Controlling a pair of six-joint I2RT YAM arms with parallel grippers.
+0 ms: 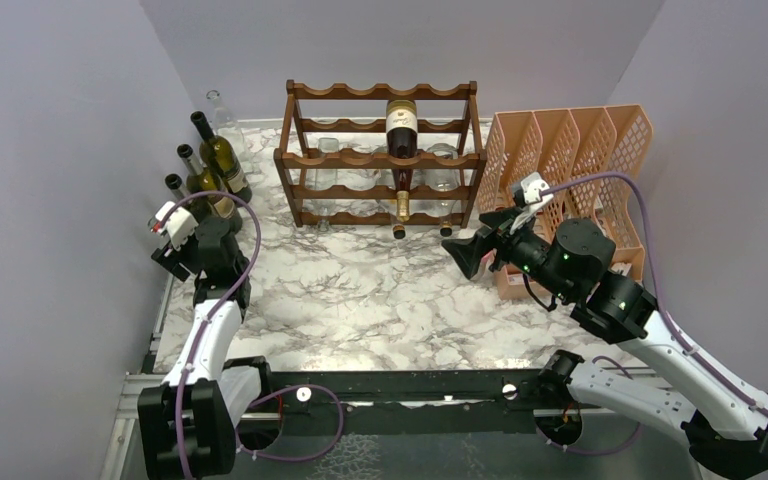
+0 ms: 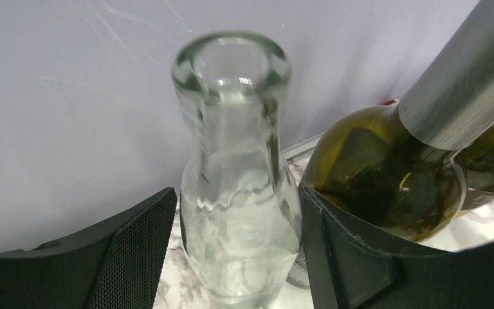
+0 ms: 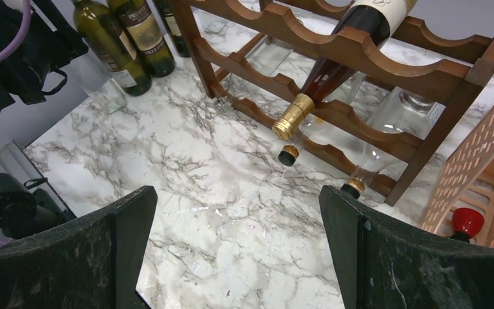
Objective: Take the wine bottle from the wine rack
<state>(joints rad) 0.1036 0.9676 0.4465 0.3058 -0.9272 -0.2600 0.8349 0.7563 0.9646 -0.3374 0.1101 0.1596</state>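
The dark wooden wine rack (image 1: 380,158) stands at the back centre and also shows in the right wrist view (image 3: 424,71). A dark wine bottle (image 1: 401,130) with a white label and gold foil cap lies in it, neck sloping down toward the front (image 3: 325,80). Clear empty bottles lie in other slots. My right gripper (image 1: 465,255) is open and empty above the marble in front of the rack's right side (image 3: 238,244). My left gripper (image 1: 175,235) is at the far left, its fingers around an upright clear glass bottle (image 2: 238,180), with a small gap on the left side.
Several green wine bottles (image 1: 222,160) stand along the left wall, one right beside my left gripper (image 2: 386,187). An orange mesh file organizer (image 1: 580,150) stands right of the rack, with a red-capped item (image 3: 467,221) at its base. The marble tabletop (image 1: 360,290) lies in front.
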